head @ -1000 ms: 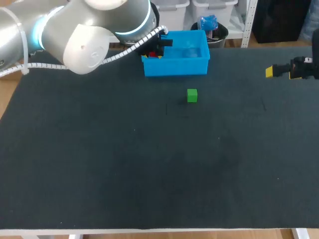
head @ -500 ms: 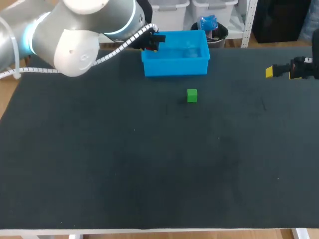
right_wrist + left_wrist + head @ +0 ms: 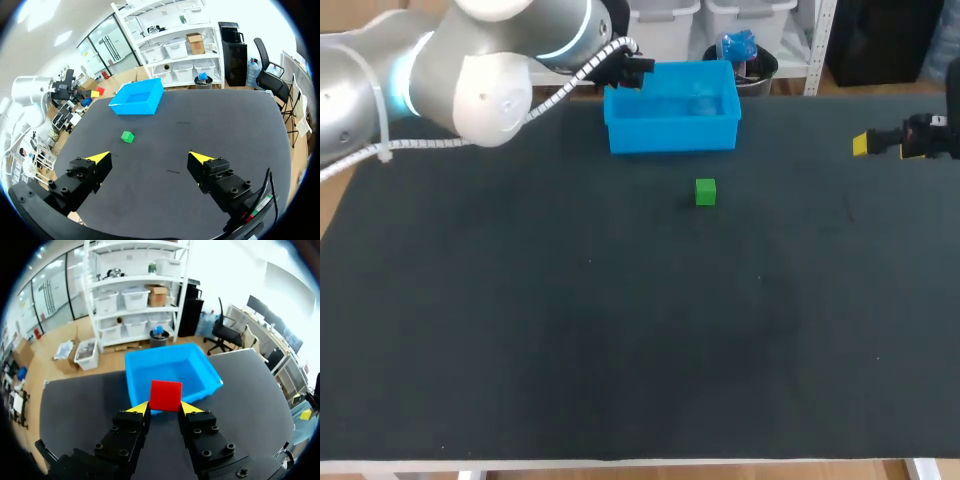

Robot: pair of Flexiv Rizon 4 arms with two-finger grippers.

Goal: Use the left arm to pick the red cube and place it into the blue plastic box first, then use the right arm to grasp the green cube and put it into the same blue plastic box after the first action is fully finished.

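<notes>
**Desk:** Where is the red cube, and what has hold of it?

**Caption:** Your left gripper (image 3: 165, 408) has closed its yellow tips on two opposite flat faces of the red cube (image 3: 165, 395). It holds the cube up by the left end of the blue plastic box (image 3: 172, 369). The cube is not yet inside.

**Desk:** How will it handle?

**Caption:** You can expect it to be light, rigid and smooth-sided. A hold on parallel faces looks sound, while a corner grip would likely let it twist. The same goes for the green cube (image 3: 705, 191), which sits on the dark table mat (image 3: 620, 330) in front of the box and apart from it.

**Desk:** What is in the box?

**Caption:** Nothing shows in the left wrist view, only an open top and a bare blue floor.

**Desk:** And the other arm?

**Caption:** Your right gripper (image 3: 150, 158) hangs at the table's right side with its fingers spread wide. It holds nothing and is well apart from the green cube.
</notes>
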